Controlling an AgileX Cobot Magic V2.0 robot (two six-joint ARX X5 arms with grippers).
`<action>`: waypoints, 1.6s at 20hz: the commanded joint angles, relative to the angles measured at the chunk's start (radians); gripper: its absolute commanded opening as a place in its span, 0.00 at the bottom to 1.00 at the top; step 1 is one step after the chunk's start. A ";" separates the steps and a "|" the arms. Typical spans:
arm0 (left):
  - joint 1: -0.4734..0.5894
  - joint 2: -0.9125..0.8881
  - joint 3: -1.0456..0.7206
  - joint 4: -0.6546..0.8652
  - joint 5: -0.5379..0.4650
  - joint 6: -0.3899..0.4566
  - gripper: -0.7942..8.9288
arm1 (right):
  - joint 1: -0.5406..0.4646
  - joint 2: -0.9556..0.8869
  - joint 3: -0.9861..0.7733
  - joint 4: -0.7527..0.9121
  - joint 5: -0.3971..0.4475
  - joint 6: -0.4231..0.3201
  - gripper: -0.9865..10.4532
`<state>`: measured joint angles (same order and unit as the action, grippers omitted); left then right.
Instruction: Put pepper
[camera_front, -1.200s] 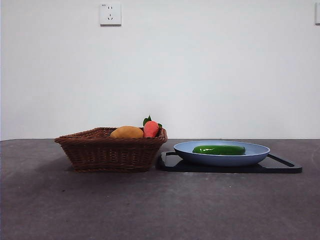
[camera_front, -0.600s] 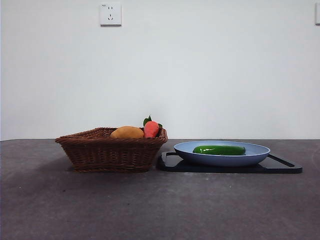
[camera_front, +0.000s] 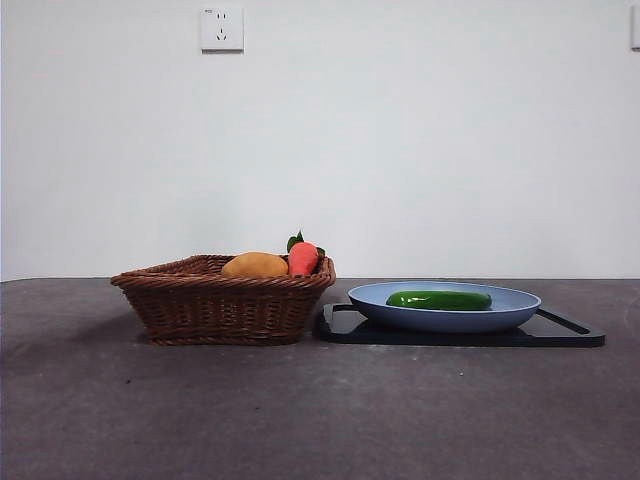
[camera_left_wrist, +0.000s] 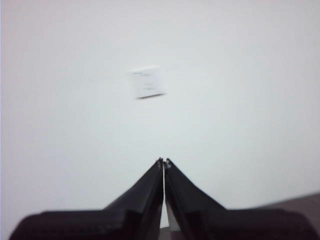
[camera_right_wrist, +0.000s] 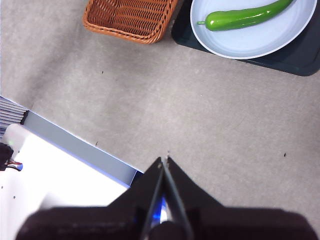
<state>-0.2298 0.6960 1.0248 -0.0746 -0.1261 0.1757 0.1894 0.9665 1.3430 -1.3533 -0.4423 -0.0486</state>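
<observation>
1. Writing is something we cannot find on any object; the wall socket (camera_front: 221, 28) shows only its slots, and in the left wrist view it is a blur.
2. We see the pepper (camera_front: 439, 300) lying lengthwise in the pale blue plate (camera_front: 520, 308), which rests on a black tray (camera_front: 575, 332) just beside the wicker basket (camera_front: 215, 305).
3. Our left gripper (camera_left_wrist: 163, 162) is raised toward the white wall, its jaws pressed together.
4. Our right gripper (camera_right_wrist: 164, 159) hangs high over the grey table (camera_right_wrist: 215, 115), well apart from the pepper (camera_right_wrist: 243, 18), jaws likewise closed on nothing.
</observation>
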 joint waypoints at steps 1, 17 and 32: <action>0.074 -0.102 -0.168 0.100 -0.003 0.012 0.09 | 0.000 0.008 0.020 -0.009 0.000 0.006 0.10; 0.246 -0.608 -0.980 0.251 -0.001 -0.191 0.09 | 0.001 0.008 0.020 -0.009 0.000 0.006 0.10; 0.250 -0.695 -1.018 -0.101 0.042 -0.289 0.09 | 0.001 0.008 0.020 -0.009 0.000 0.006 0.10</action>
<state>0.0170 0.0051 0.0177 -0.1799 -0.0879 -0.0986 0.1894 0.9665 1.3430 -1.3533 -0.4423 -0.0486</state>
